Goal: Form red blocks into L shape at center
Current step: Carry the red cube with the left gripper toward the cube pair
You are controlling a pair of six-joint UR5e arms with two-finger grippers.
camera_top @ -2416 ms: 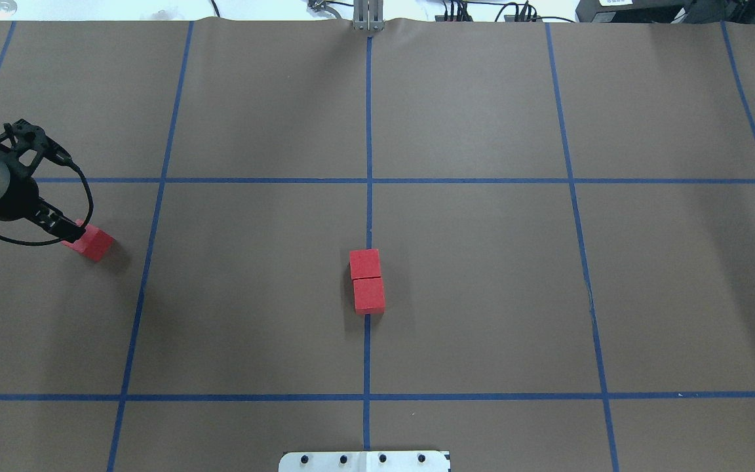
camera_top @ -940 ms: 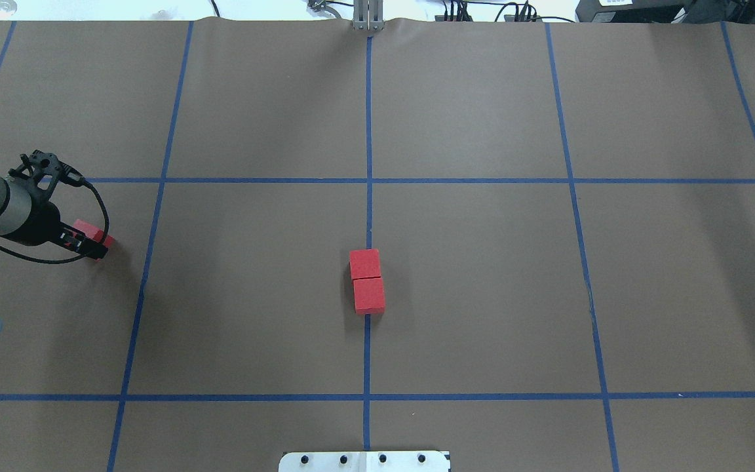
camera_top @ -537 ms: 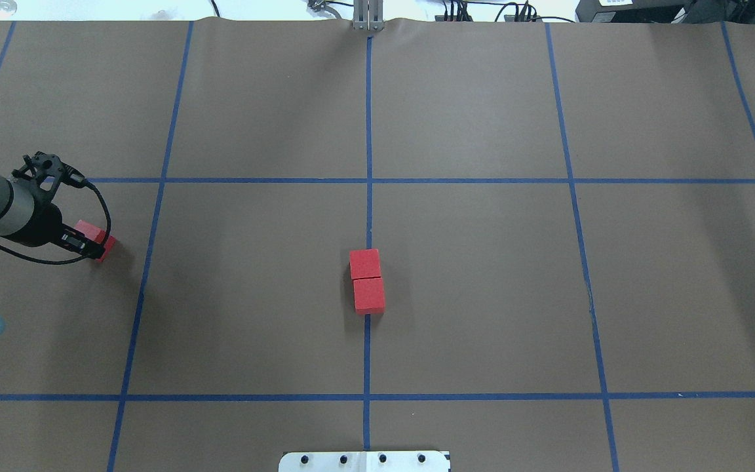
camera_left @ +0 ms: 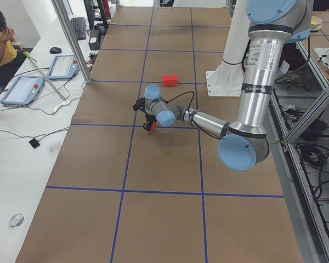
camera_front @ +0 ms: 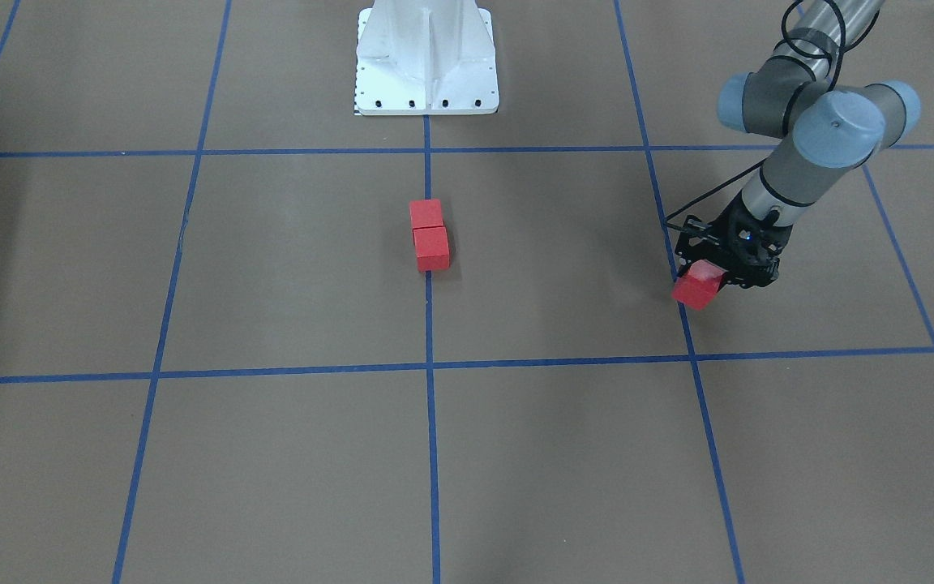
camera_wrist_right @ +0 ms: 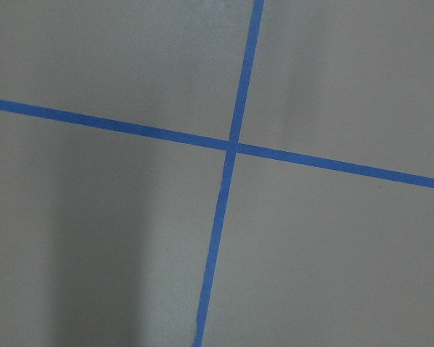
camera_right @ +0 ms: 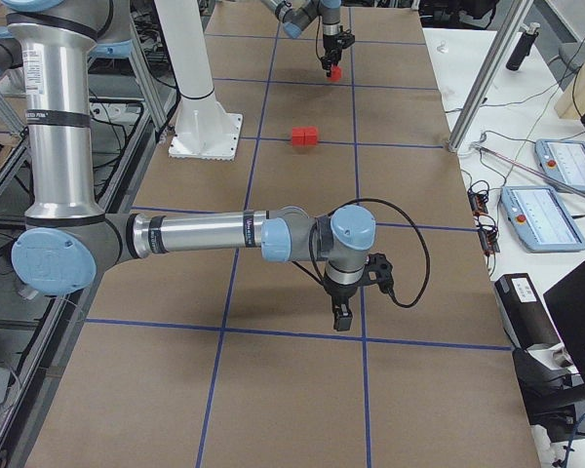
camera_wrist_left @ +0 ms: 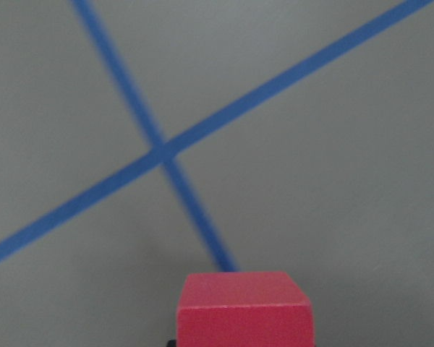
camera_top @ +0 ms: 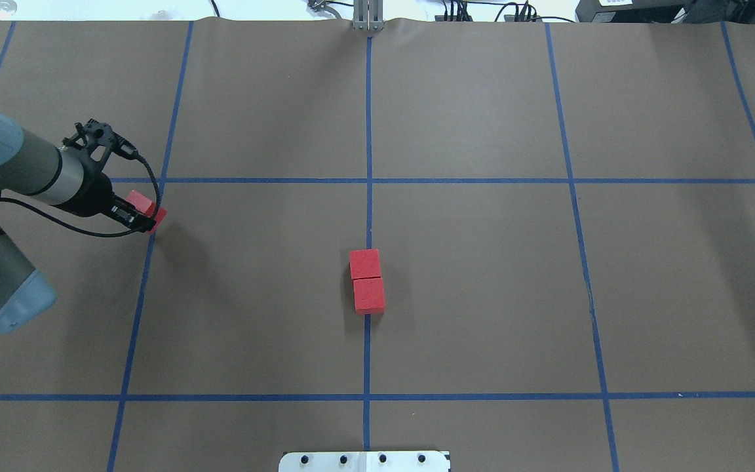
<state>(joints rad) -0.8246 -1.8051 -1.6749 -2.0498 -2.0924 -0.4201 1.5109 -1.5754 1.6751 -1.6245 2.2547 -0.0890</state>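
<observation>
Two red blocks (camera_top: 365,264) (camera_top: 369,295) lie touching in a line on the centre tape line, also in the front view (camera_front: 426,214) (camera_front: 432,248). My left gripper (camera_top: 143,214) is shut on the third red block (camera_top: 136,201) and holds it above the paper near a grid line left of centre; this block also shows in the front view (camera_front: 698,285) and the left wrist view (camera_wrist_left: 242,307). My right gripper (camera_right: 340,322) shows only in the exterior right view, over a tape crossing far from the blocks; I cannot tell if it is open or shut.
Brown paper with a blue tape grid (camera_top: 367,180) covers the table. The white robot base (camera_front: 426,57) stands at the near edge. Aluminium posts (camera_left: 71,41), tablets (camera_left: 22,90) and a seated person (camera_left: 0,38) are along the far side.
My left gripper has lifted the third red block off the paper and carried it right and farther from me, toward the centre. The two centre blocks have not moved.
</observation>
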